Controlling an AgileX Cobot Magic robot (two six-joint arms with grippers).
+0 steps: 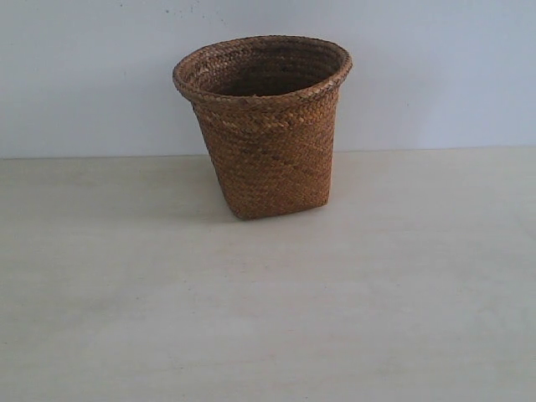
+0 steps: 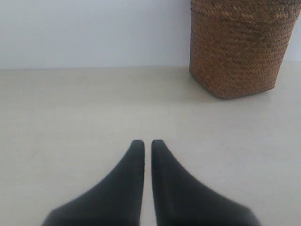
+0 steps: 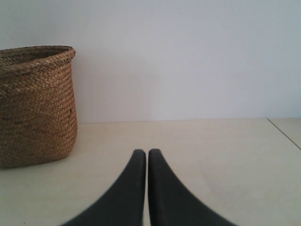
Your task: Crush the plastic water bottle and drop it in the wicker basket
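The brown wicker basket stands upright at the back middle of the table, near the wall; its dark inside shows no contents from this angle. It also shows in the left wrist view as a woven wall and in the right wrist view with its braided rim. The plastic water bottle is out of view in every frame. My left gripper is shut with nothing between its black fingers, high over bare table, short of the basket. My right gripper is likewise shut and empty. Neither gripper appears in the exterior view.
A pale wooden table spreads in front of the basket. A plain white wall rises right behind it. A table edge or seam runs off to one side in the right wrist view.
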